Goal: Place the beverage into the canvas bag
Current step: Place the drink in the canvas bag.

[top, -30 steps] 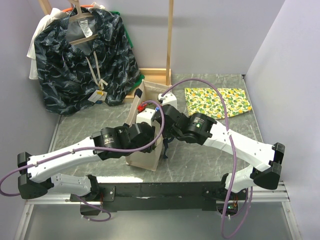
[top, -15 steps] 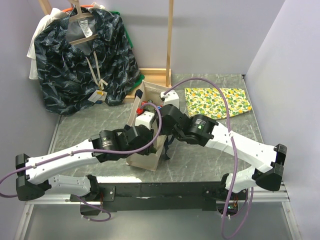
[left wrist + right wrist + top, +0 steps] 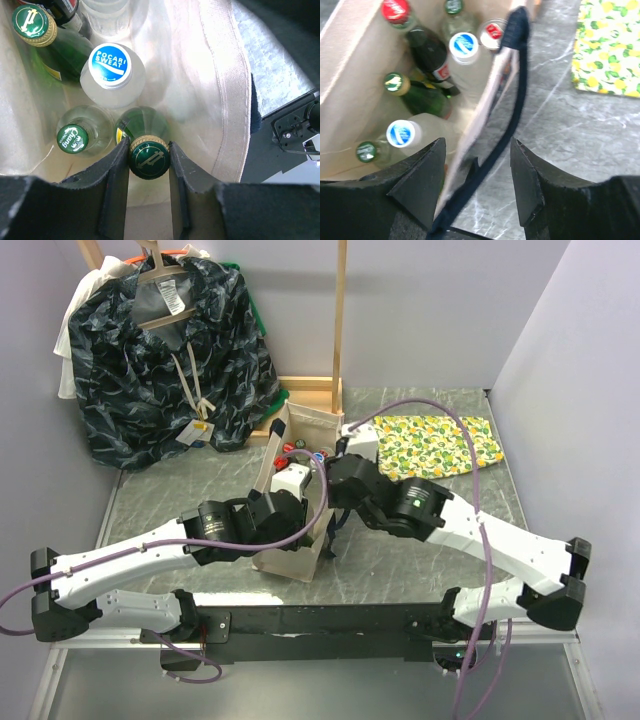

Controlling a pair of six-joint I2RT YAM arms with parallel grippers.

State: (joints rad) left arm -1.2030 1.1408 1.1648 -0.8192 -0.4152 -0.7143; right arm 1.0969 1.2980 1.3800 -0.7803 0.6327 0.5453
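Note:
The beverage, a green glass bottle with a green and gold cap [image 3: 148,159], hangs upright inside the canvas bag [image 3: 220,100], and my left gripper [image 3: 148,145] is shut on its cap. Below and around it stand other bottles: a Pocari Sweat cap [image 3: 111,65], a Chang cap [image 3: 72,138] and another green cap [image 3: 31,22]. In the top view the beige canvas bag [image 3: 290,562] stands mid-table between both arms. My right gripper [image 3: 477,142] is open over the bag's right rim, and the black strap [image 3: 520,75] runs loose between its fingers.
A lemon-print cloth [image 3: 440,445] lies on the table to the right of the bag. A dark blue patterned garment [image 3: 170,350] hangs on a wooden rack [image 3: 340,330] at the back left. Several bottle caps [image 3: 463,44] fill the bag.
My right gripper has gone from shut to open, and the right arm has drawn back toward the right. The left gripper keeps its hold on the bottle over the bag.

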